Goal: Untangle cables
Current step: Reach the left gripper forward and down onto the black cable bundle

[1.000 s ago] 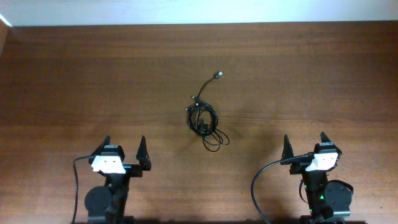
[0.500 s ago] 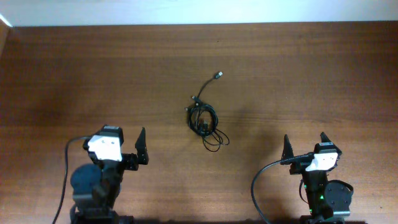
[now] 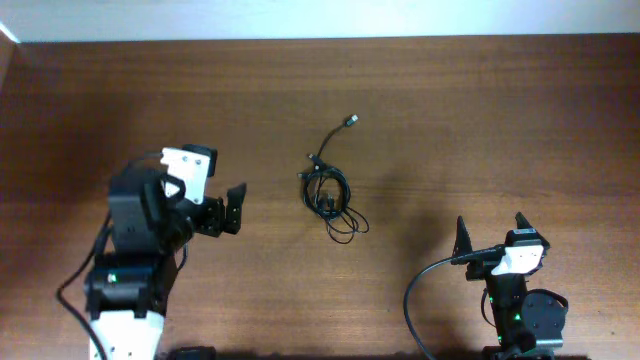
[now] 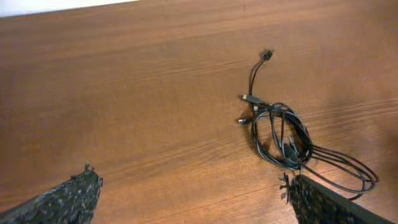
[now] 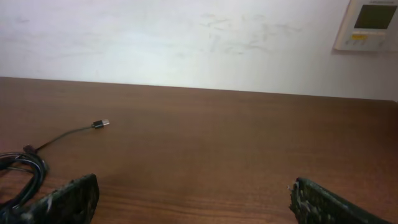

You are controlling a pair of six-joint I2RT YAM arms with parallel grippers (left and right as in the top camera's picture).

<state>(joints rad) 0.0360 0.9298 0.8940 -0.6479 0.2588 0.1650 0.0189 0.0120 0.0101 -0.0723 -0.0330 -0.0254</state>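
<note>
1. A brown wooden worktop point(image 3: 450, 120) filled the overhead view. A pale wall point(image 5: 186, 43) rose behind its far edge, and a small white control panel point(image 5: 371, 23) was mounted on that wall.
2. The cables point(image 3: 328, 190) lay on the bare wood as one tangled black bundle of loops.
3. One loose end with a small plug point(image 3: 351, 120) stretched from the cables toward the far edge.
4. The left end effector point(image 3: 236, 208) stood near the cables on their left, pointed toward them, its jaws spread wide and empty.
5. The right end effector point(image 3: 490, 222) stood well apart from the cables, to their right and nearer the robot, also wide open and holding nothing.
6. From the left wrist, the cables appeared beyond the textured fingertips point(image 4: 68, 199), touching neither.
</note>
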